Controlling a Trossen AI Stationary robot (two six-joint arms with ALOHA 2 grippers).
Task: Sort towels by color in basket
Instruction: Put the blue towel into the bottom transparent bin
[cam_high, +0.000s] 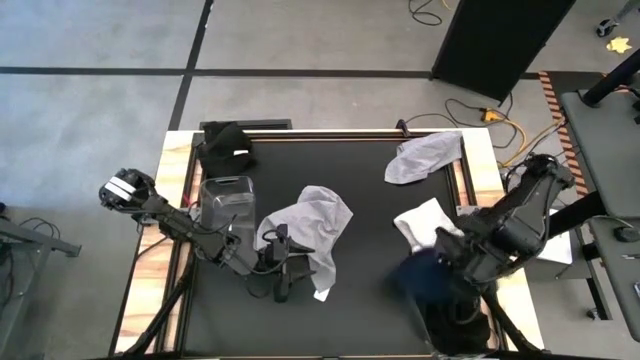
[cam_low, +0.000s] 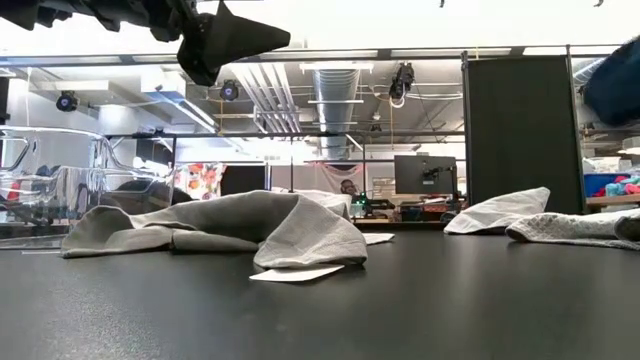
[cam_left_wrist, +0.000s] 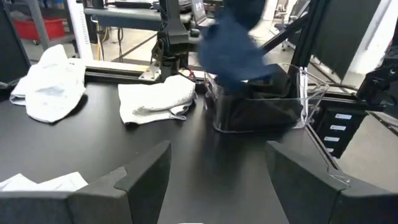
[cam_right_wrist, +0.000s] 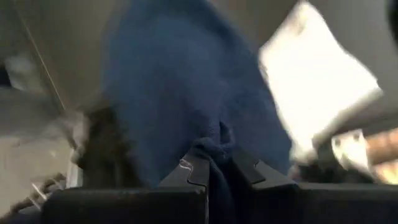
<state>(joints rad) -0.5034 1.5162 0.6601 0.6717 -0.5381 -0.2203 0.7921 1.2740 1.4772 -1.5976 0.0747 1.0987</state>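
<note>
My right gripper (cam_right_wrist: 214, 171) is shut on a navy towel (cam_high: 418, 276), which hangs blurred in the air over the table's near right part, next to a clear basket (cam_high: 456, 322) holding dark cloth. The left wrist view shows the navy towel (cam_left_wrist: 233, 43) above that basket (cam_left_wrist: 261, 106). My left gripper (cam_high: 283, 275) hovers open near the table's middle, beside a grey towel (cam_high: 312, 225) that lies crumpled on the table. A white towel (cam_high: 424, 221) and another grey towel (cam_high: 426, 157) lie flat on the right half. A black towel (cam_high: 225, 145) sits at the far left corner. My right gripper pinches a bunched fold of the navy towel (cam_right_wrist: 214, 149) between its two fingers (cam_right_wrist: 193, 174). The towel is lifted clear of the table and spreads out loosely beyond the fingers. One layer or several, I cannot tell.
A second clear basket (cam_high: 228, 202) stands at the table's left side, close to my left arm. A white paper tag (cam_low: 297, 272) lies by the middle grey towel (cam_low: 230, 225). Bare black table shows along the near edge. Cables and a black panel are beyond the far edge.
</note>
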